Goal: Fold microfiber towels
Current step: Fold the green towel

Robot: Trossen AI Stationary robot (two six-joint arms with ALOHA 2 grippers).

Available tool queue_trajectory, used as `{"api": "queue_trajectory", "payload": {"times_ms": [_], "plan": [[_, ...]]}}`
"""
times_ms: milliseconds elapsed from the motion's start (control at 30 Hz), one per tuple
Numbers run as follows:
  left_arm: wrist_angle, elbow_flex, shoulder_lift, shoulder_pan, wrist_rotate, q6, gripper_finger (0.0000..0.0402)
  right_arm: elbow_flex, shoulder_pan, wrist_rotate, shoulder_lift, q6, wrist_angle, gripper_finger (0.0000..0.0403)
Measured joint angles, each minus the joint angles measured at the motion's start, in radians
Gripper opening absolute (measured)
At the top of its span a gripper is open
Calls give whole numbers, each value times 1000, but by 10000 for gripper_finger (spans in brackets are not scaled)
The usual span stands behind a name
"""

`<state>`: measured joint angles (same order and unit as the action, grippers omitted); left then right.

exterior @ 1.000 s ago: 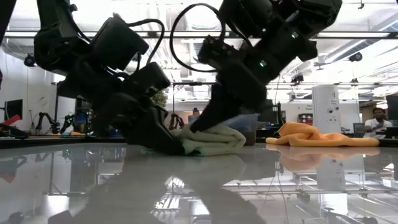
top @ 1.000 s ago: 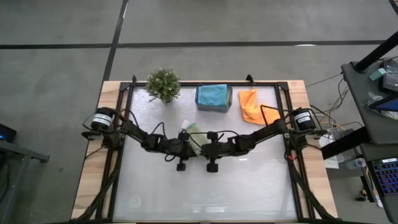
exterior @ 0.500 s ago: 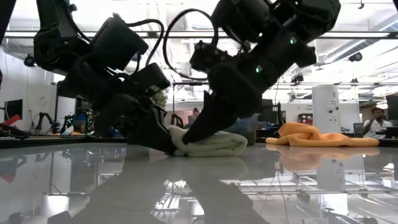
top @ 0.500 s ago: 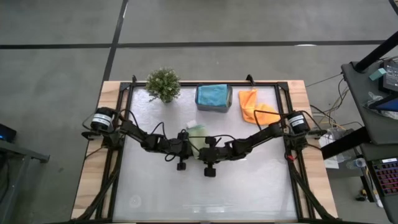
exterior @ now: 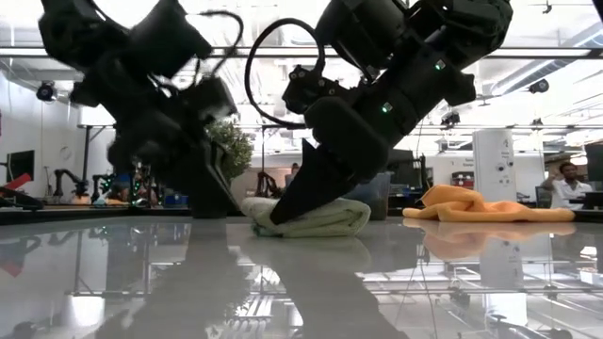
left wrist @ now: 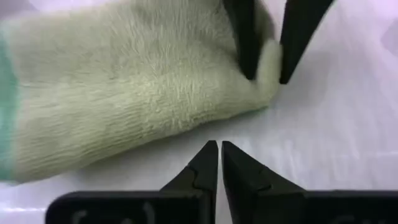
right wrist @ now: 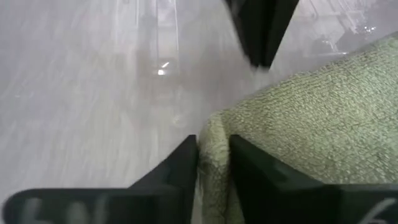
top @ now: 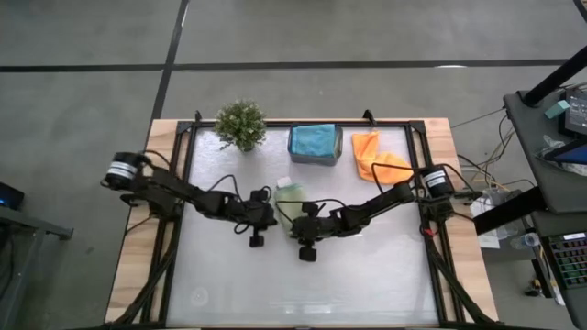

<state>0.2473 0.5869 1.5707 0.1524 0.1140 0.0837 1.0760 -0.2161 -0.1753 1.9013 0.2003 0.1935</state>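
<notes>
A folded light green towel lies flat on the glossy white table, near its middle. My right gripper comes from the table's right and is slightly open around the towel's near end; in the low view it slants down onto the towel. My left gripper is shut and hangs a little short of the towel, touching nothing; in the high view it is just left of the cloth. An orange towel lies crumpled at the back right. My right gripper has a rolled, folded edge at the towel's near end between its two parted fingers. The fingers slant down at it from the table's right. The towel stays on the table, its bulk lying past the fingers toward the far edge.
A small grey bin holding a teal-blue towel stands at the back middle. A potted plant is to the bin's left. A black frame borders the table. In the low view a person sits far behind.
My left gripper has risen and drawn back toward the table's left edge, clear of the green towel. The towel's left end, earlier hidden behind that gripper in the low view, now shows. My right gripper has stayed on the towel.
</notes>
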Motion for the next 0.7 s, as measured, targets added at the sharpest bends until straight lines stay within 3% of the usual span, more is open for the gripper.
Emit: {"api": "queue_trajectory", "payload": {"times_ms": [100,200,333,433,533,700], "plan": [[-39,-8,-78,-2,14,-39,8,3,0,0,-16,-14,-13,122],[-24,-10,-125,-3,115,-116,8,15,-1,0,-40,-35,-29,147],[44,-15,-130,-20,298,-217,8,17,-2,-1,-83,-56,-72,167],[122,-20,-101,-53,314,-244,8,17,-2,-1,-117,-68,-103,172],[168,-20,-45,-79,313,-248,8,11,-2,-10,-130,-90,-106,159],[215,-12,50,-101,312,-248,8,-17,0,-32,-102,-96,-52,93]]}}
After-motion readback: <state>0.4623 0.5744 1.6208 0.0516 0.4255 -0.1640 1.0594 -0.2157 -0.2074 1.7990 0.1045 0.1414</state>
